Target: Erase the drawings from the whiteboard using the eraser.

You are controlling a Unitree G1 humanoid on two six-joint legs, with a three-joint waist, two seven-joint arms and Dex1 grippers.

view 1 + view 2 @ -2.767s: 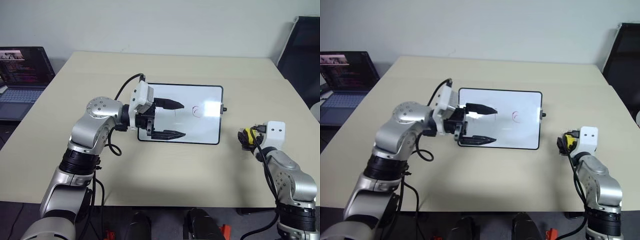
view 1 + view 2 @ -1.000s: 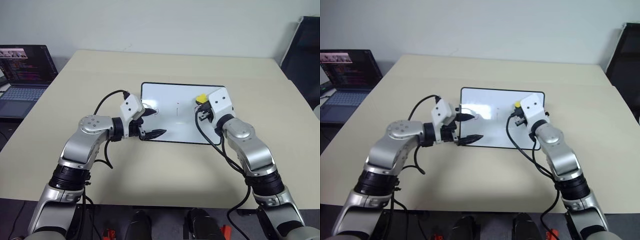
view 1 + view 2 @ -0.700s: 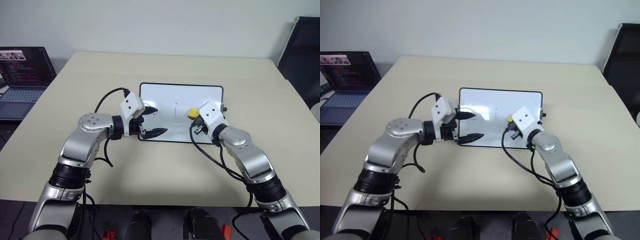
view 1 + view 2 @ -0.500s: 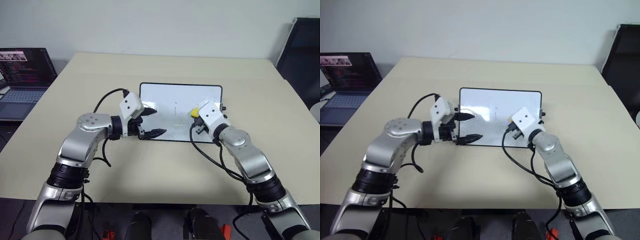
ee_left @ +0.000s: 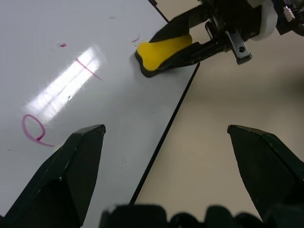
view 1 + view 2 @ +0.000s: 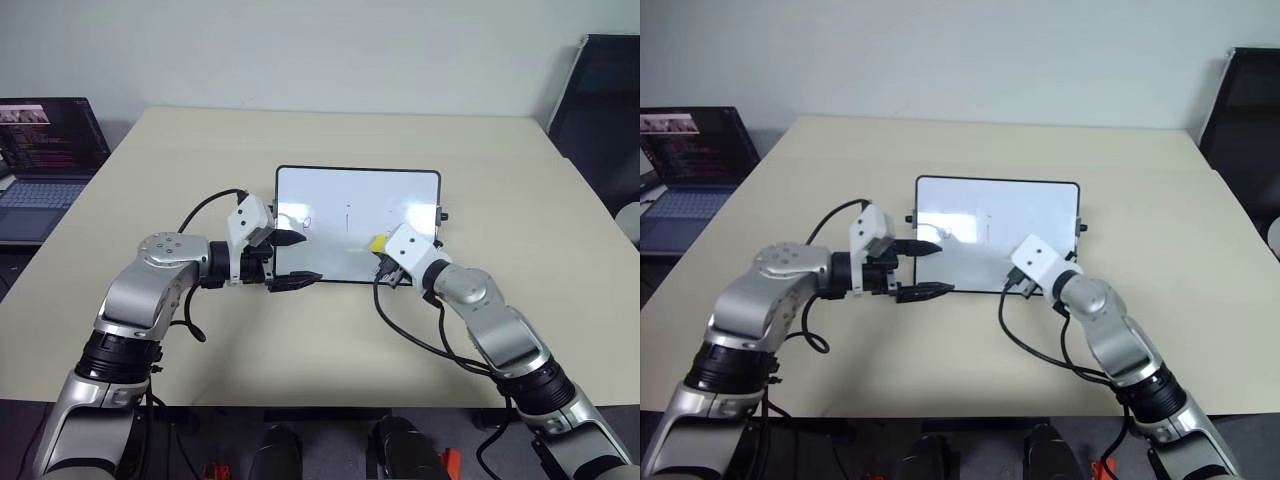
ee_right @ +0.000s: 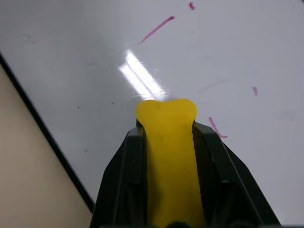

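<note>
I have the table point(image 6: 500, 330) wide and bare around the work, so both arms can swing without meeting anything; the only other items are a laptop point(image 6: 45, 150) well off at the far left corner and a dark panel at the far right, out of my sweep.

The whiteboard point(image 6: 357, 205) lies flat near the middle of the table, its near edge facing me, with open tabletop on every side. That near edge matters: its black frame runs just beside where I am working, and a stroke pulled toward me would run off the board onto the table.

My left end effector point(image 6: 291, 259) sits at the board's near left corner with its jaws spread wide and nothing between them. I judge it is there to steady the board against sliding while the other arm rubs, though I cannot tell whether a finger actually presses the frame.

My right end effector point(image 7: 168, 185) is clenched on the eraser point(image 7: 167, 142), the yellow block sticking out past the fingertips and down at the board near the near right edge, tilted low so that its end meets the surface.

The drawings point(image 5: 35, 130) remaining are a loop toward the left and a short stroke point(image 5: 89, 70) mid-board, both away from the eraser, plus faint reddish flecks beside it. I would sweep leftward, where the board gives the most room.
</note>
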